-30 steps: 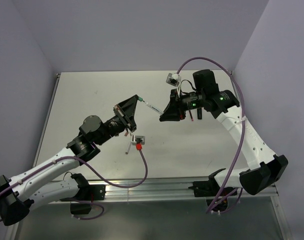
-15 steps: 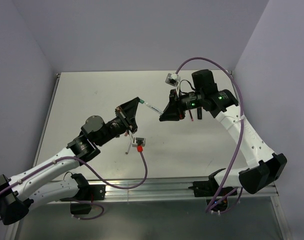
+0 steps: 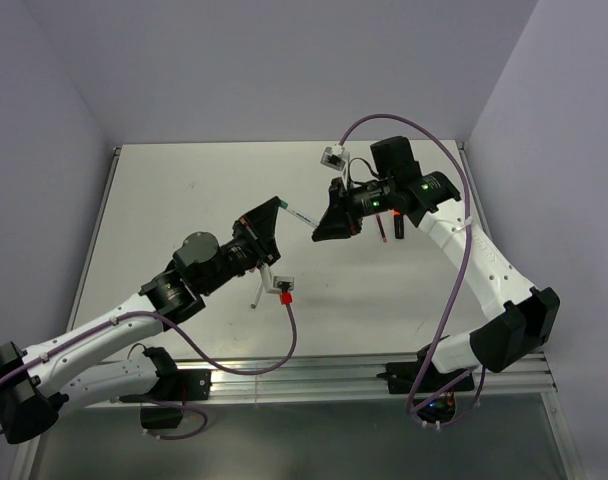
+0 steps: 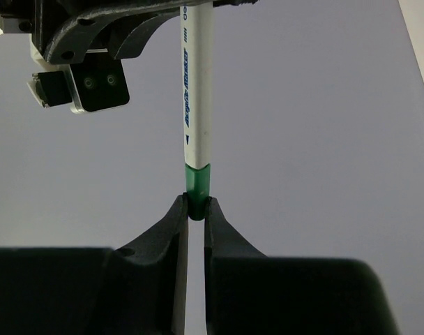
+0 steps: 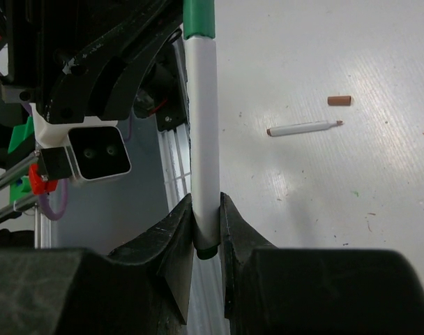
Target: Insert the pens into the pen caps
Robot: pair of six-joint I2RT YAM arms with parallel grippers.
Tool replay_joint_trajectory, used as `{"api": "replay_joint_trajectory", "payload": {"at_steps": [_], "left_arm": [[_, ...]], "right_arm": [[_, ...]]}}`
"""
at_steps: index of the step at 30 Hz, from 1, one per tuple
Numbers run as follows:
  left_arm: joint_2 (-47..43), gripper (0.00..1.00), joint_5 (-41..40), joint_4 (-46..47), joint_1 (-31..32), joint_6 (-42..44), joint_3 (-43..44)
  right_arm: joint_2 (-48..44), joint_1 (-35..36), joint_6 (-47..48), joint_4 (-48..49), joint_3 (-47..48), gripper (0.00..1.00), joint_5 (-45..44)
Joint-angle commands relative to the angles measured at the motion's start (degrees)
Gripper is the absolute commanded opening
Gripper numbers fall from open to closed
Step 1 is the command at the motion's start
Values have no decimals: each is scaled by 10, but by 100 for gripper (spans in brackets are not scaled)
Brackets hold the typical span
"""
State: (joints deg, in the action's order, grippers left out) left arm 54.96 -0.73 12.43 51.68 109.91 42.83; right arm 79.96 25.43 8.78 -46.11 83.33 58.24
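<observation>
A thin white pen (image 3: 302,216) hangs in the air between my two grippers. My right gripper (image 5: 206,230) is shut on the pen's (image 5: 201,139) back end. My left gripper (image 4: 197,208) is shut on the green pen cap (image 4: 197,183), and the pen's (image 4: 196,84) front end sits in the cap's mouth. From above, the left gripper (image 3: 275,204) and right gripper (image 3: 320,230) face each other over the table's middle. A second white pen (image 5: 303,128) and a brownish-red cap (image 5: 339,100) lie on the table. The orange cap is in view at the black marker.
A dark red pen (image 3: 383,231) and a black marker (image 3: 397,223) lie under the right arm. The loose white pen (image 3: 255,292) lies on the table far below the grippers. The white table (image 3: 184,200) is bounded by grey walls, with a metal rail (image 3: 314,372) at the near edge.
The right arm has shifted slightly left and the left arm slightly right, bringing the grippers closer along the pen. Both grips are unchanged.
</observation>
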Motion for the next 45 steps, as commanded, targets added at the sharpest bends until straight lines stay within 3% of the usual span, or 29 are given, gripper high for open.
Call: {"api": "replay_joint_trajectory", "payload": {"at_steps": [1,5,6,11,19,22,25,28,29,30,33,34,35,37,38,40,41,42,45], "left_arm": [[0,6,26,0,21,21,21],[10,18,20,7,24,15,25],[12,27,16,8,24,10,27],[25,43,-13,31,24,1,29],[11,54,-8,32,24,-13,15],[-13,55,-8,-13,24,-84,19],[-14,54,-58,-89,25,-293,65],[5,50,-82,-186,21,-443,151],[9,49,-64,-214,15,-558,180],[15,49,-41,-234,6,-619,236],[24,49,96,-260,-61,-819,291],[17,48,154,-245,-102,-865,292],[12,47,179,-214,-121,-964,288],[6,46,207,-179,-164,-1074,275],[5,45,248,-165,-176,-1181,268],[-1,47,283,-72,-210,-1280,228],[-1,48,323,-26,-221,-1372,211],[1,48,347,48,-245,-1409,183],[29,50,383,148,-265,-1499,173]], "right_arm": [[-13,6,-28,97,20,0,18],[-31,7,-75,194,-11,0,38],[-31,8,-76,206,-13,0,36],[-28,8,-74,210,-12,0,31],[-45,-1,-125,280,-20,0,1],[-53,-10,-162,325,-21,0,-5],[-49,-16,-172,322,2,0,-1],[-51,-30,-178,321,10,0,-1],[-50,-32,-186,322,17,0,0],[-46,-33,-191,323,22,0,4],[-43,-36,-211,330,36,0,11],[-43,-36,-216,334,39,0,11],[-44,-36,-230,340,42,0,12],[-45,-36,-246,357,43,0,14],[-46,-37,-263,364,39,0,18],[-54,-36,-292,409,25,0,24],[-56,-37,-323,430,6,0,25],[-59,-37,-337,459,1,0,27],[-48,-36,-379,501,-5,0,42]]}}
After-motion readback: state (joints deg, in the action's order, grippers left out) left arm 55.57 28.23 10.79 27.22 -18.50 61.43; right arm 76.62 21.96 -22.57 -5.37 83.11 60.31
